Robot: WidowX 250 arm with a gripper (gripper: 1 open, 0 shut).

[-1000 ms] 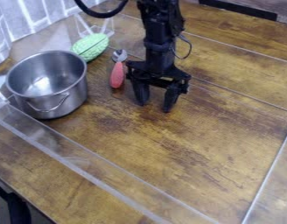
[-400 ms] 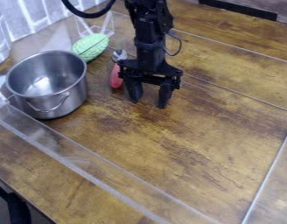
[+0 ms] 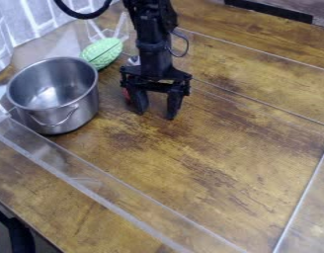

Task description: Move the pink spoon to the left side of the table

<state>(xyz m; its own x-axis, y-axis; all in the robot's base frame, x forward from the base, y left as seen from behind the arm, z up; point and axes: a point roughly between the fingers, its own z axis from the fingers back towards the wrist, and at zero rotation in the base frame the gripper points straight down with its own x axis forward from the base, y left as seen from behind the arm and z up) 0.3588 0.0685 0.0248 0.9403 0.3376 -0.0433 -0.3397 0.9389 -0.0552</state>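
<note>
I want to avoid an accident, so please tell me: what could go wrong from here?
The end effector largely hides the pink spoon, so it might close off-centre and lose it. The metal pot stands near the spoon on the left, so a low leftward move could bump it.

1. One black robot arm reaches in from the upper edge of the view, pointing downward.
2. Its hand is low over the worktop, with dark, bulky finger parts spread to either side.
3. The fingertips are parted.
</note>
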